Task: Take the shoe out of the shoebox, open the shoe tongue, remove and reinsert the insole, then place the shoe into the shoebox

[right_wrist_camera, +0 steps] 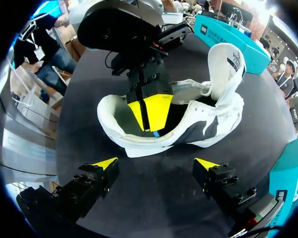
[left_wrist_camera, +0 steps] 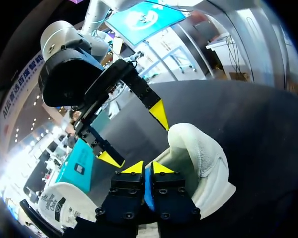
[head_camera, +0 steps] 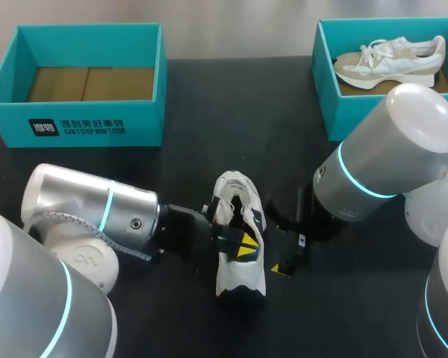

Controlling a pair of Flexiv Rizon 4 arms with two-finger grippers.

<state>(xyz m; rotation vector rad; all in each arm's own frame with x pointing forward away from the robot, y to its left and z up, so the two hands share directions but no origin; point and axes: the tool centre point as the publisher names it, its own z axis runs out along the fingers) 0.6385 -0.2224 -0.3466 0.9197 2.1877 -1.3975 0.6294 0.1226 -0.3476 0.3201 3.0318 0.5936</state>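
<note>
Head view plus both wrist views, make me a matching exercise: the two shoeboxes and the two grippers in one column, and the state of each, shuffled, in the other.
Column one:
1. left shoebox
2. right shoebox
3. left gripper
4. right gripper

Column two:
A. open, beside the white shoe
B. holds a beige and white shoe
C. no shoe inside
D. fingers down in the white shoe, shut on what looks like a blue insole

Pairs: 1-C, 2-B, 3-D, 4-A
</note>
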